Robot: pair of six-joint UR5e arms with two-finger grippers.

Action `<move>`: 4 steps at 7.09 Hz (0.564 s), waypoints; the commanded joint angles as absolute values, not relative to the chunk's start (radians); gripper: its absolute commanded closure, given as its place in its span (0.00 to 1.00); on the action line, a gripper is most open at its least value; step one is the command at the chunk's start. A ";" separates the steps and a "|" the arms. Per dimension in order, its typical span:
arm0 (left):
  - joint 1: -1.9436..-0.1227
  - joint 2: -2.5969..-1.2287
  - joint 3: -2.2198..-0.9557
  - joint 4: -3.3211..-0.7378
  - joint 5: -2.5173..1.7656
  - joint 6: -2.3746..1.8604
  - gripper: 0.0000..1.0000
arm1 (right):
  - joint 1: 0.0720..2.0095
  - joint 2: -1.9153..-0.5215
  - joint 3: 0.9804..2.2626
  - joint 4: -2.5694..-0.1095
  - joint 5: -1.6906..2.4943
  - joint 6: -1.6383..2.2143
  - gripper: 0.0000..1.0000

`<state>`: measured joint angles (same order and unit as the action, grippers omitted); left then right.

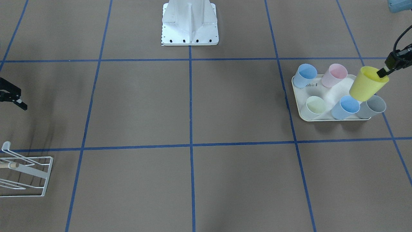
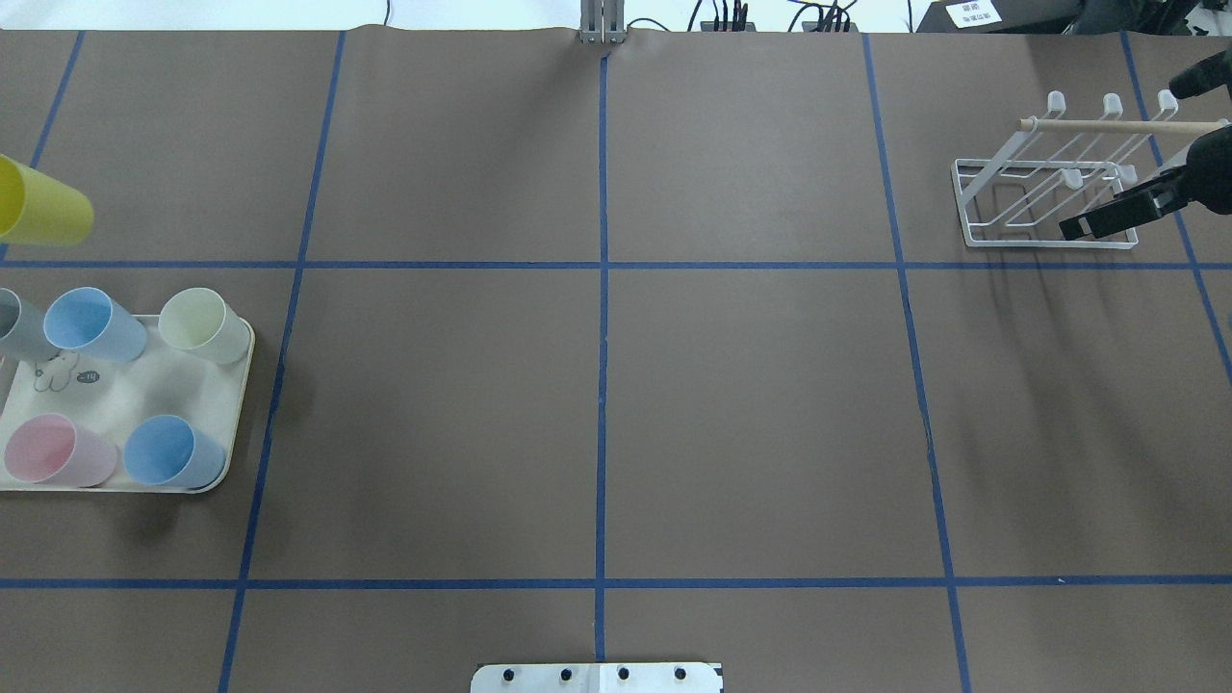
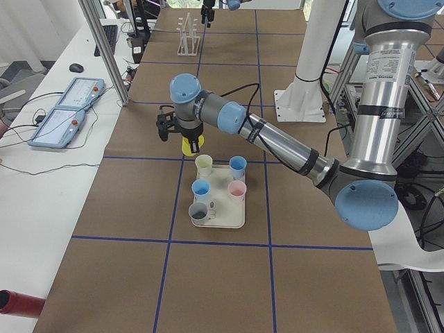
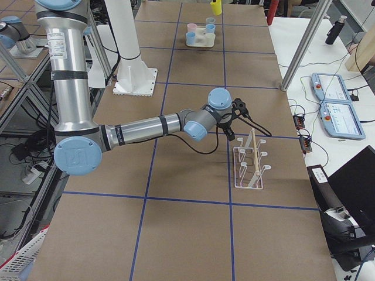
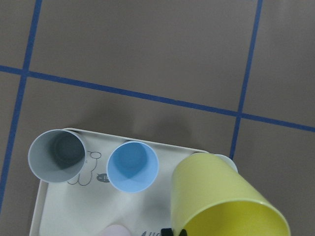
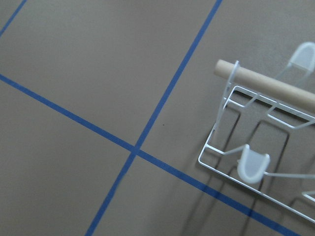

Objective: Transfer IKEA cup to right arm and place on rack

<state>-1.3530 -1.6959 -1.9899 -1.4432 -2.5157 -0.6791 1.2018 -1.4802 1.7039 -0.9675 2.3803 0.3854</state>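
Observation:
My left gripper [image 1: 382,73] is shut on the rim of a yellow cup [image 1: 367,84] and holds it tilted in the air above the far end of the tray. The cup also shows in the overhead view [image 2: 43,214] and, large, in the left wrist view [image 5: 221,201]. The white wire rack [image 2: 1049,192] with a wooden dowel stands at the table's other end, and also shows in the right wrist view [image 6: 266,123]. My right gripper [image 2: 1083,226] hovers over the rack's near edge, open and empty.
A cream rabbit-print tray [image 2: 125,385] holds several upright cups: two blue [image 2: 91,322], one pink [image 2: 53,450], one pale green [image 2: 197,325] and one grey [image 5: 56,156]. The robot's white base [image 1: 190,24] stands at the table's middle edge. Blue tape lines grid the brown table.

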 commanded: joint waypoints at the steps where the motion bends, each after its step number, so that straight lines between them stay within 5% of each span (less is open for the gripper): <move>1: -1.283 -1.768 -1.988 -1.448 -2.517 -0.797 1.00 | 1.169 -1.424 1.694 -0.960 2.379 0.496 0.00; 4: -1.181 -1.839 -1.971 -1.608 -2.508 -1.080 1.00 | 1.086 -1.318 1.694 -0.959 2.362 0.782 0.00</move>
